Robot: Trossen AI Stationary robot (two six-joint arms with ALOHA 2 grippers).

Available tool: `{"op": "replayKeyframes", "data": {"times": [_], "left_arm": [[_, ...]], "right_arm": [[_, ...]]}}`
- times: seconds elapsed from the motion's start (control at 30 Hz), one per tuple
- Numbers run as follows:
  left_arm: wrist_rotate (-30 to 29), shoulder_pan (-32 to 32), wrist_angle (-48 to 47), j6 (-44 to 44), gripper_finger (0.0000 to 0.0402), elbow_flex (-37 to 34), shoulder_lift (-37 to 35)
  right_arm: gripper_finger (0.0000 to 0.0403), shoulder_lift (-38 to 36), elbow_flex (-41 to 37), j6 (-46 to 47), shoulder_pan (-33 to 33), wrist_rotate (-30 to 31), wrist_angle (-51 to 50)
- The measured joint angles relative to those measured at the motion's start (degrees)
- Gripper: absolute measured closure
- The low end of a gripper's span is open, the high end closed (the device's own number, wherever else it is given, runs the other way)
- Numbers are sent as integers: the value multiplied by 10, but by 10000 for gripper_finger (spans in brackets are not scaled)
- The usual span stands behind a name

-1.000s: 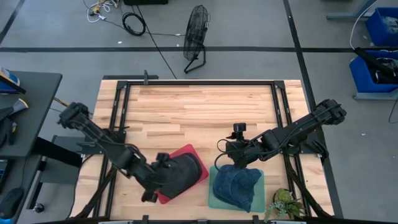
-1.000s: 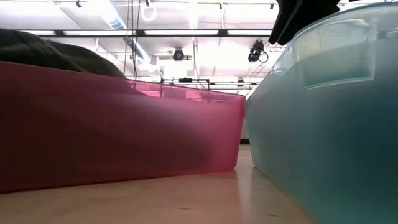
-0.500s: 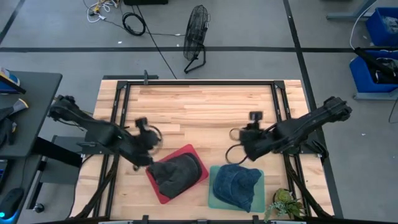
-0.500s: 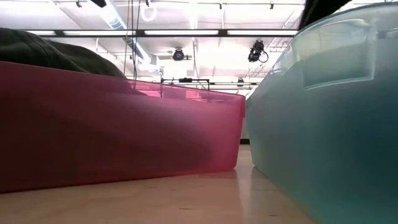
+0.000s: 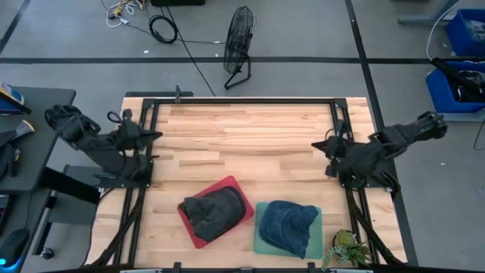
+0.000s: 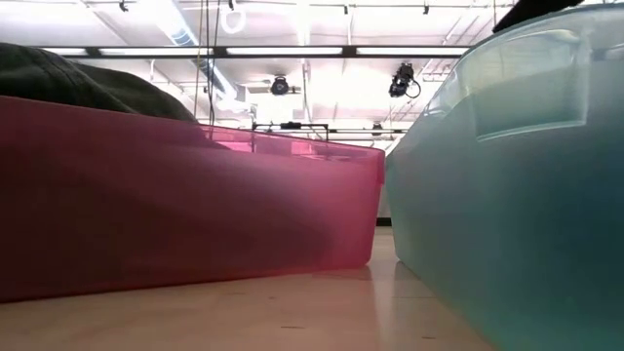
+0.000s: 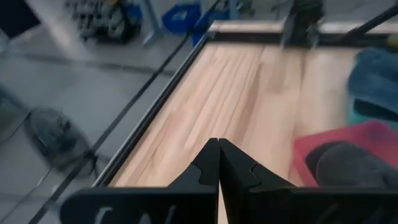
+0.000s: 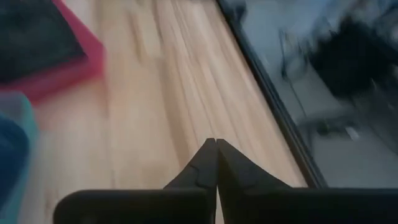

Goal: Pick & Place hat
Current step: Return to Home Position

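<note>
The low view sits close to the table, so it shows little. The wall of the red bin (image 6: 195, 205) fills its left side and the wall of the teal bin (image 6: 507, 175) fills its right side. Both walls are smooth, see-through plastic. Both bins are cut off at the edges of that view. Only the dark, round top of the black cap (image 6: 78, 83) pokes up over the red rim. A dark bit shows at the top right, over the teal rim. It is the tip of the right gripper.

From above, the black cap lies in the red bin near the front of the table (image 5: 250, 136). It is soft cloth, bunched up, and it covers most of the bin. The blue cap (image 5: 286, 224) lies in the teal bin just beside it. It looks like rough denim. The table is made of pale wood strips with a black frame around it.

The left gripper (image 7: 219, 152) is up by the left edge of the table, well apart from the bins. Its two dark fingers press together with nothing between them. The right gripper (image 8: 216, 152) is by the right edge, also well apart. Its fingers press together too and hold nothing. The right wrist view is blurry.
</note>
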Motion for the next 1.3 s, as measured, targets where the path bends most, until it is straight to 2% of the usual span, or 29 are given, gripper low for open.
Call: {"op": "replayKeyframes", "data": {"times": [0.17,0.33,0.43,0.57,0.6,0.8,1.0,1.17,1.3], "left_arm": [[-23,-13,153,128,399,-143,-126],[-13,-13,329,228,399,-279,-261],[56,-13,481,336,399,-356,-332],[213,-12,642,451,399,-451,-398],[225,-12,661,463,399,-468,-408],[205,13,701,449,399,-544,-403],[290,68,827,449,399,-623,-406],[308,116,852,411,399,-658,-406],[337,142,817,364,399,-677,-405]], "right_arm": [[400,-150,-165,-169,0,-9,248],[400,-300,-284,-256,-10,-101,414],[400,-377,-331,-276,-12,-155,468],[400,-451,-374,-299,-12,-177,485],[400,-463,-383,-306,-12,-177,495],[400,-459,-408,-328,-13,-200,539],[401,-463,-458,-380,-27,-226,633],[401,-463,-481,-363,-45,-248,635],[401,-463,-526,-347,-62,-248,660]]}}
